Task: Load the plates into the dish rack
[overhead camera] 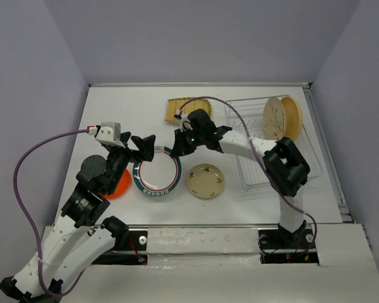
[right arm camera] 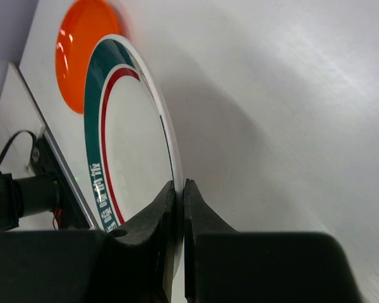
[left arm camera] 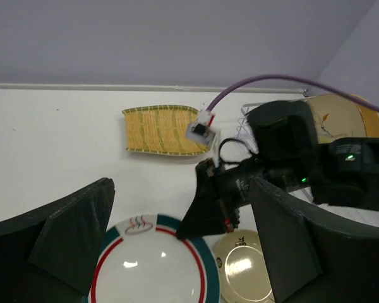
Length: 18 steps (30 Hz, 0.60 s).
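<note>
White tabletop [overhead camera: 114, 113], lavender walls [overhead camera: 196, 38]: right claw [right arm camera: 179, 189] grips teal-rimmed plate [overhead camera: 156, 173] by its edge (left claw [overhead camera: 143, 147] gapes, empty).

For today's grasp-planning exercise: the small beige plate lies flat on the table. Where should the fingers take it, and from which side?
Pinch the raised rim of the small beige plate, one finger inside, one outside: lying flat, it offers no other edge. Probably come at its right side, facing the dish rack; the teal-rimmed plate sits close on its left.
</note>
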Each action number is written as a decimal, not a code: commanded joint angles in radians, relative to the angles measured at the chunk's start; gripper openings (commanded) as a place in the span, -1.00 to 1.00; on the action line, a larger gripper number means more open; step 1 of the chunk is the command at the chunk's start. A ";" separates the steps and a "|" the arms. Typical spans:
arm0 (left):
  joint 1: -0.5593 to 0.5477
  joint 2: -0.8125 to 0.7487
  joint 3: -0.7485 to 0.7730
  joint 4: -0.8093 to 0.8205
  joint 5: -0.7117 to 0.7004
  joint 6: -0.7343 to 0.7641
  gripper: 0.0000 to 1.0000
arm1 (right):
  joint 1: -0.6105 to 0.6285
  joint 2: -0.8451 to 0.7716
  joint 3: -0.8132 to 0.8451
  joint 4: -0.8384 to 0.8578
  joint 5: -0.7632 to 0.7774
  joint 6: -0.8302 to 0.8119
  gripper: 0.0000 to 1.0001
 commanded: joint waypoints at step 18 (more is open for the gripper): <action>0.004 -0.050 -0.008 0.060 0.070 -0.001 0.98 | -0.368 -0.658 -0.002 -0.206 1.380 -0.452 -0.86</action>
